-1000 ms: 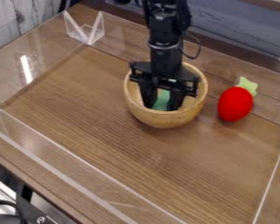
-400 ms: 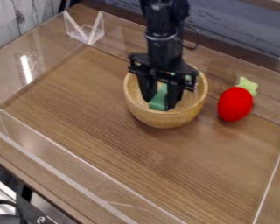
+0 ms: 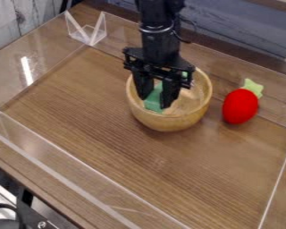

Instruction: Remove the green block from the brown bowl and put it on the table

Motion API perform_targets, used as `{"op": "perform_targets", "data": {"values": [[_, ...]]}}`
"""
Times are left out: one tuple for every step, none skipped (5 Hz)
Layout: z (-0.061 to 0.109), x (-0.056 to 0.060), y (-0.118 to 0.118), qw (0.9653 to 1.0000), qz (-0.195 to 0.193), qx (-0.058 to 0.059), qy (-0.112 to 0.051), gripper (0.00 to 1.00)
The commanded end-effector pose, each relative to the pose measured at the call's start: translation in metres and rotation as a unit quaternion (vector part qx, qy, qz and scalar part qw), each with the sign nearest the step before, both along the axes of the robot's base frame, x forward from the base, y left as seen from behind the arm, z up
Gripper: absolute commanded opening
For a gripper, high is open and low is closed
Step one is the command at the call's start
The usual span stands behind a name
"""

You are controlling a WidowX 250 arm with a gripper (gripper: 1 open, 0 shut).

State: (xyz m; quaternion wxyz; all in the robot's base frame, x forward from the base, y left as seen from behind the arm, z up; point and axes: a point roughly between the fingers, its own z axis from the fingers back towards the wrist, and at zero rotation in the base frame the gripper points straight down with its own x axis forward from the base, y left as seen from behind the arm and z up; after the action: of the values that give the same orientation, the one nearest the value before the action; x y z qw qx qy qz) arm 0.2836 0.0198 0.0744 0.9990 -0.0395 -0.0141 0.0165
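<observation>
We record: gripper [image 3: 159, 95] clamped on green block [image 3: 156, 100], down inside brown bowl [image 3: 196, 112]; strawberry toy [image 3: 241, 105] beside.

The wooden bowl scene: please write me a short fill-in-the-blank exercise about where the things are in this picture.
1. The small mint-green block sits between the fingers of the black end effector, inside the round tan wooden ____.
2. The red strawberry-shaped toy lies on the dark wood-grain table, to the ____ of the bowl in the picture.
3. The end effector points straight ____.

Missing words: bowl; right; down
</observation>
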Motion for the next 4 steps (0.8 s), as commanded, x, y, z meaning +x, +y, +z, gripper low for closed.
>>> {"op": "perform_targets", "data": {"values": [[0.013, 0.008, 0.013, 0.9997, -0.007, 0.002, -0.025, 0.00], [0.005, 0.008, 0.016, 0.9996, -0.016, 0.002, -0.024, 0.00], [-0.002, 0.007, 0.019, 0.9994, -0.025, 0.002, -0.023, 0.00], [-0.009, 0.014, 0.022, 0.9993, -0.030, 0.003, -0.022, 0.00]]}}
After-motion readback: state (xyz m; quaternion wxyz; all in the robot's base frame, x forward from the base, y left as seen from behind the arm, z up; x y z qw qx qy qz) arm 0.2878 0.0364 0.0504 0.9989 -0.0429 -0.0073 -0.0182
